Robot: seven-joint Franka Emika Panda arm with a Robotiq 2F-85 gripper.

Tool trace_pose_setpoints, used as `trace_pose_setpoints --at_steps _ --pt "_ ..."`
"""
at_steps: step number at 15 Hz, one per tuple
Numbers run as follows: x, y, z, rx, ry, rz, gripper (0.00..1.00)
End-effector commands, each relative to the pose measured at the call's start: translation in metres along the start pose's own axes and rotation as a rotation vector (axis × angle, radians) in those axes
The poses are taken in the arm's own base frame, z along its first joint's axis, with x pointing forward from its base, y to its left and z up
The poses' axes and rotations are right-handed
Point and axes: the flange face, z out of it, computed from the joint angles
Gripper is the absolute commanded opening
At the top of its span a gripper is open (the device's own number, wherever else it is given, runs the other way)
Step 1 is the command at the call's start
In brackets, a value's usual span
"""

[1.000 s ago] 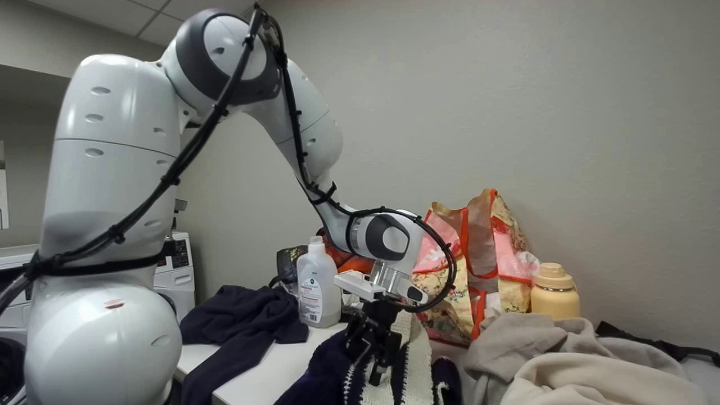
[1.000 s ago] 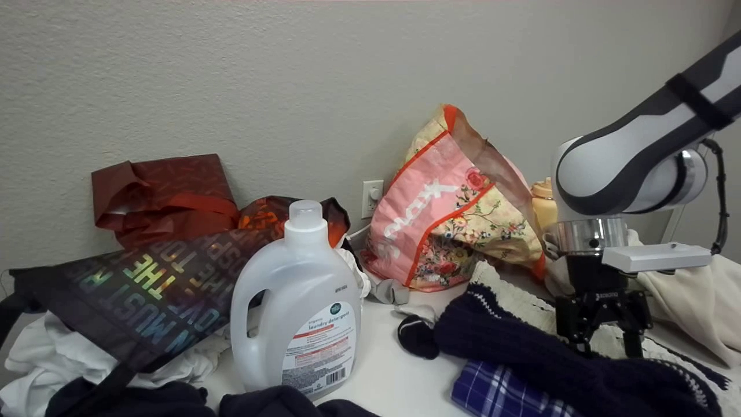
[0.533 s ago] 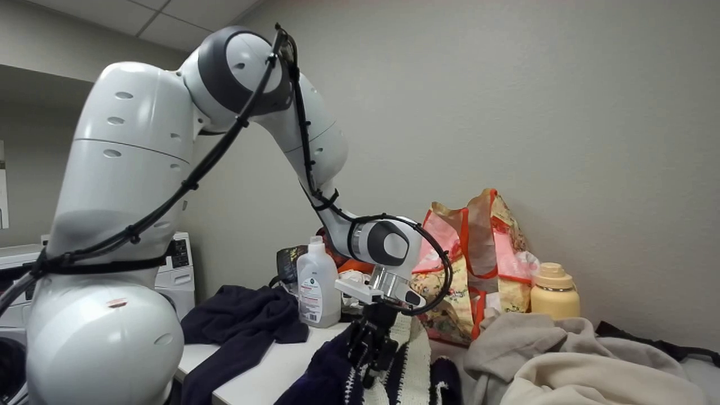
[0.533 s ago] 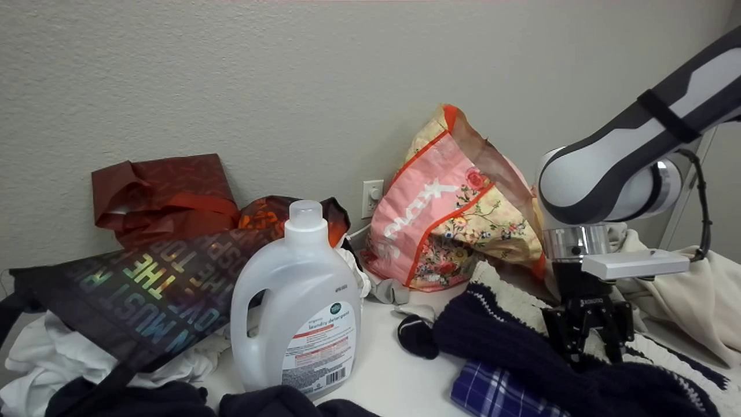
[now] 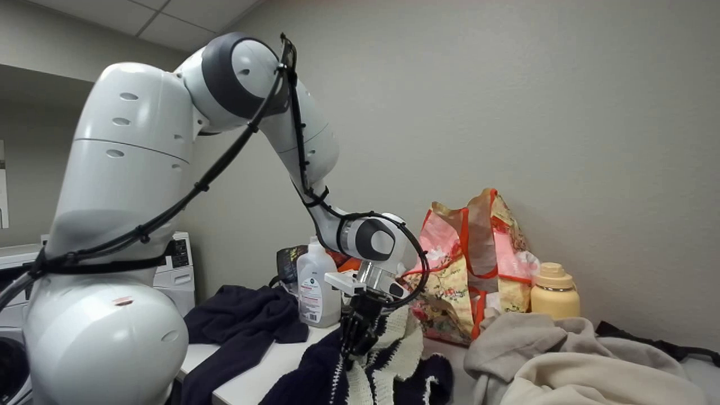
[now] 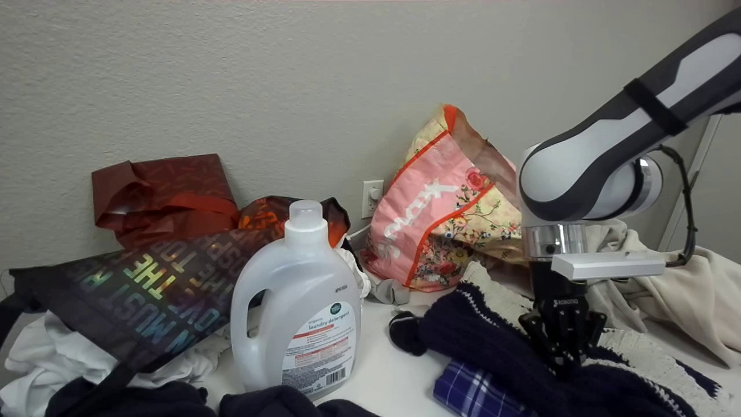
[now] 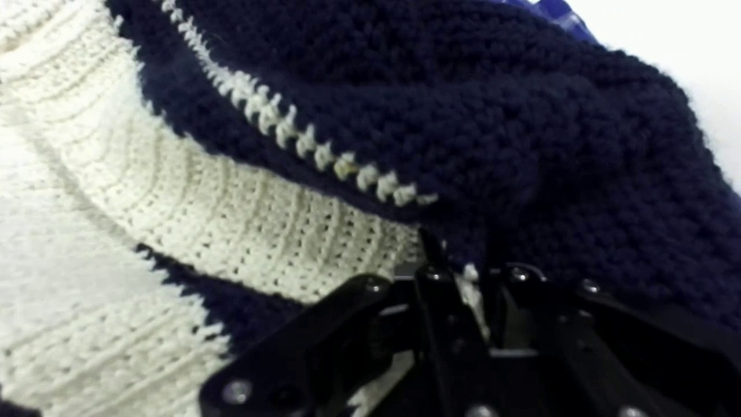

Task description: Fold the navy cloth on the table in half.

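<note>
One gripper [image 7: 462, 249] pinches the navy cloth [image 7: 579, 145], which both exterior views cut off below.

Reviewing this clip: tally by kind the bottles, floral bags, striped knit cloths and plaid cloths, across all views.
Bottles (detergent jug, yellow flask): 2
Floral bag: 1
Navy striped knit cloth: 1
Plaid cloth: 1
Total: 5
</note>
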Motion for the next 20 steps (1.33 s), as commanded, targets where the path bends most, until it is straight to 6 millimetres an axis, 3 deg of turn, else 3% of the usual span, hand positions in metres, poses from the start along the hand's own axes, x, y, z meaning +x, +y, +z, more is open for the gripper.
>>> trace_pose_setpoints --at_steps 1,4,6,7,11,16,20 --pt "0.004 -0.026 0.002 0.026 0.045 0.032 0.33" --pt "0.008 -0.043 -0.005 0.058 0.091 0.043 0.5" --pt "0.014 -0.048 -0.01 0.077 0.127 0.053 0.75" --pt "0.018 -0.047 -0.013 0.083 0.145 0.059 0.76" --pt "0.035 -0.022 -0.031 0.083 0.21 0.132 1.0" --pt "0.035 0.041 -0.072 0.106 0.192 0.221 1.0" --pt "0.017 0.079 -0.093 0.11 0.087 0.203 1.0"
